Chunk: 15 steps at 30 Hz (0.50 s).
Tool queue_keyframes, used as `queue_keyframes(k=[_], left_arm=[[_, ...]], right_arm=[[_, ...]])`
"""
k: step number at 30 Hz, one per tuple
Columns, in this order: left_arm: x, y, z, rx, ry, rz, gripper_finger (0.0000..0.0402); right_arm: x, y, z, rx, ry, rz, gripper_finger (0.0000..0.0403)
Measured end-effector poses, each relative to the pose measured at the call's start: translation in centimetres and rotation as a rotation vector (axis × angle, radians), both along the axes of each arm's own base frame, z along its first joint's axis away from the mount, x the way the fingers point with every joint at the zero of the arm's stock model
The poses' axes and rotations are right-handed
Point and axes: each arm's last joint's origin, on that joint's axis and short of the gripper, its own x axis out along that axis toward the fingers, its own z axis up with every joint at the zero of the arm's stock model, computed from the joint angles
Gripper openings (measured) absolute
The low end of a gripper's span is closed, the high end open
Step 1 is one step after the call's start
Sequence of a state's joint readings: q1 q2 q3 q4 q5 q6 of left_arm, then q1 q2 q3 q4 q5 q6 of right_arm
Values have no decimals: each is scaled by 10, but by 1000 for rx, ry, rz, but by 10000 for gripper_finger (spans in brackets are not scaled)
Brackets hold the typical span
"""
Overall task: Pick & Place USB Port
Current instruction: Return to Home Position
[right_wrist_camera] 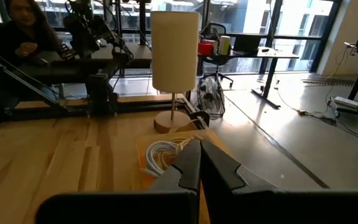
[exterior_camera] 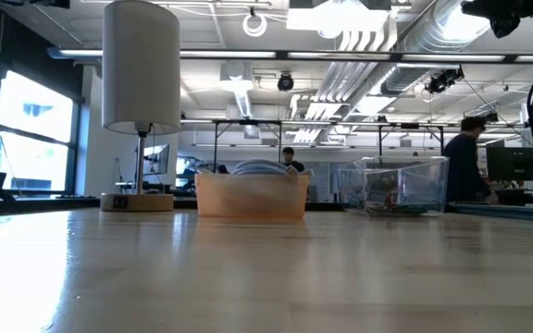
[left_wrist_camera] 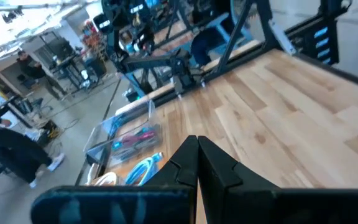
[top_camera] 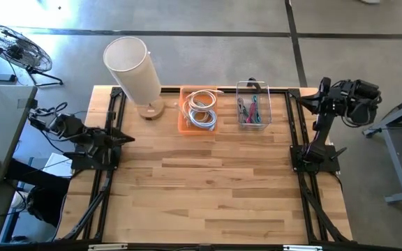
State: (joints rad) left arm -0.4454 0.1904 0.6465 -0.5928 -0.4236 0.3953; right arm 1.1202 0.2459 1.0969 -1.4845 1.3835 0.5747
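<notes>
Coiled white and pale-blue cables (top_camera: pixel 202 109) fill the orange bin (top_camera: pixel 183 125), pink and dark cables (top_camera: pixel 250 110) the clear bin (top_camera: pixel 266 104) beside it, near a white lamp (top_camera: pixel 132 66), with the left gripper (top_camera: pixel 125 138) and right gripper (top_camera: pixel 306 103) pinched closed, empty, at the table's (top_camera: pixel 208 188) sides.

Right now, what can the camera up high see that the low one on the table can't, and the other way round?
Only the high view shows the floor fan, and the left arm sitting at the side edge of the table. Only the low view shows a person in the room behind and the ceiling pipes. Both show the lamp, the orange bin with coiled cables in it, and the transparent bin.
</notes>
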Motion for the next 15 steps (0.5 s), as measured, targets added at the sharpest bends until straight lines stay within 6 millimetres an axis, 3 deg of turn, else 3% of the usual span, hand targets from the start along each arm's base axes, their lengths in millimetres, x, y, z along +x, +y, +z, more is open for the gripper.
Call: queue_keyframes(k=[9,15], left_arm=[[-4,-1,-38,-74,-87,-79,0],[6,-7,-54,-86,-67,-146,0]], right_arm=[[3,5,-11,-26,17,-13,0],[6,12,-21,-14,12,-31,0]])
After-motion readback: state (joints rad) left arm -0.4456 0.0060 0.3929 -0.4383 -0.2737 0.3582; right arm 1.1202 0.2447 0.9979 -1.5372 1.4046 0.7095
